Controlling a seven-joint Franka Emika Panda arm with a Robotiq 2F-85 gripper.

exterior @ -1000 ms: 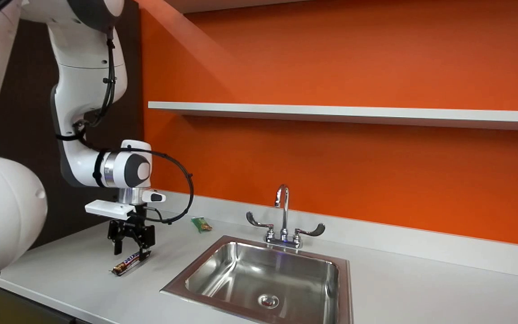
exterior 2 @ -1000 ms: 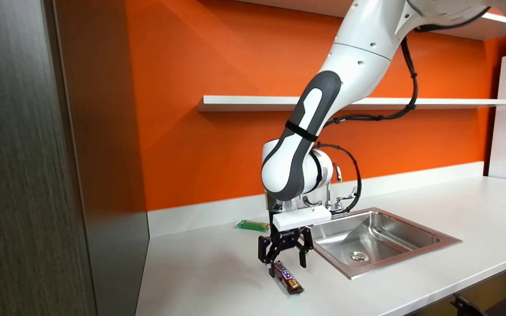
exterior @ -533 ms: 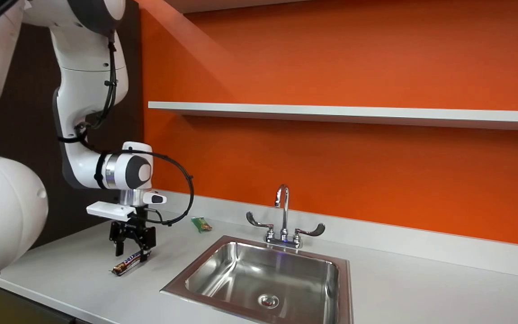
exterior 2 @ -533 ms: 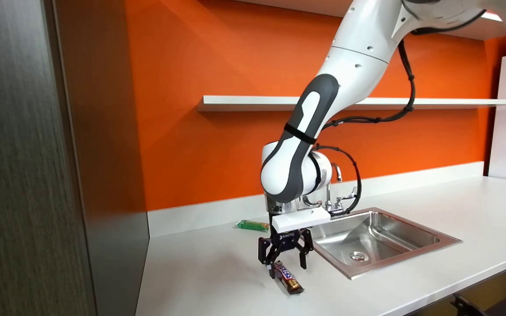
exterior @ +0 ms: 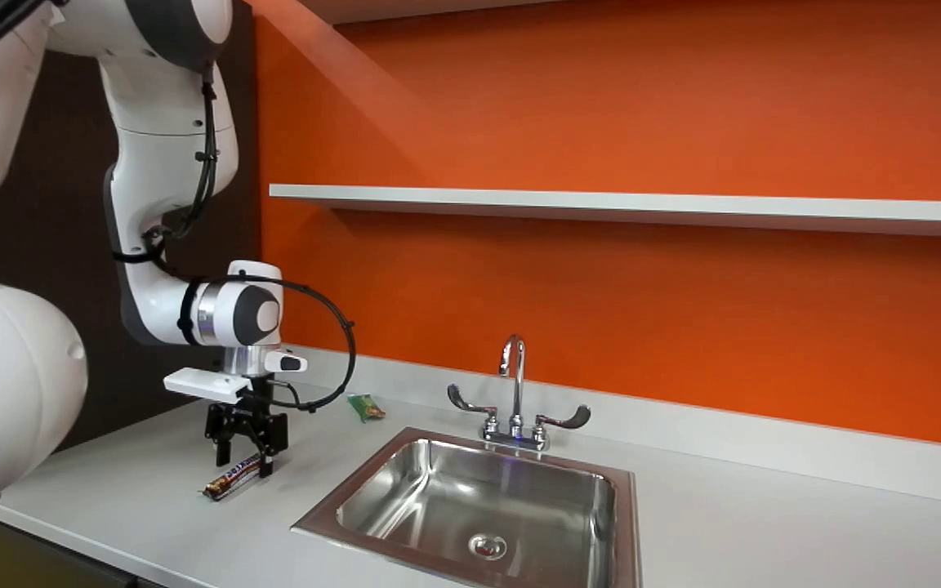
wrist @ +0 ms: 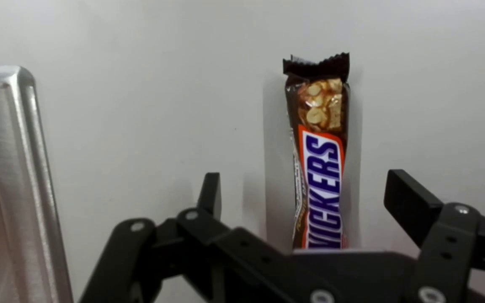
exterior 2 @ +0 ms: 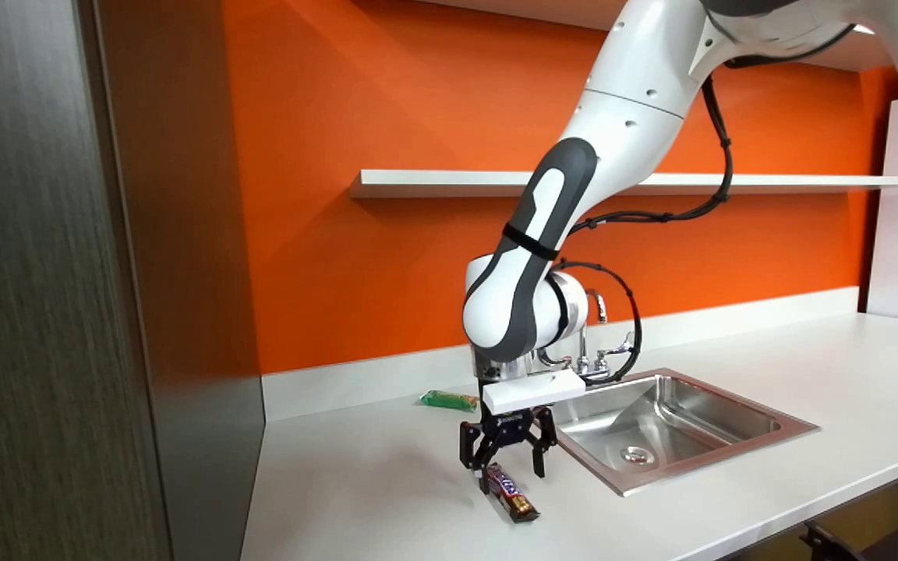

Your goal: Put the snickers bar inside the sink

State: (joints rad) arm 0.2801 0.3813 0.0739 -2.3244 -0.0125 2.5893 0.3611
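Note:
The snickers bar (exterior: 229, 480) lies flat on the counter beside the sink; it also shows in an exterior view (exterior 2: 517, 502). In the wrist view the bar (wrist: 320, 168) points up the picture, its near end hidden by the gripper body. My gripper (exterior: 245, 464) is open and low over the bar. In the wrist view the gripper (wrist: 305, 191) has one finger on each side of the bar, with a gap on both sides. The steel sink (exterior: 626, 523) is to the right in both exterior views; its rim (wrist: 23, 126) shows at the wrist view's left edge.
A small green packet (exterior: 366, 407) lies by the back wall behind the gripper. The chrome faucet (exterior: 517, 400) stands behind the sink. A white shelf (exterior: 601, 200) runs along the orange wall. A dark cabinet panel (exterior 2: 184, 351) closes off the counter's end.
My gripper has moved slightly down and, in an exterior view, a little to the right, staying open. The snickers bar has not moved.

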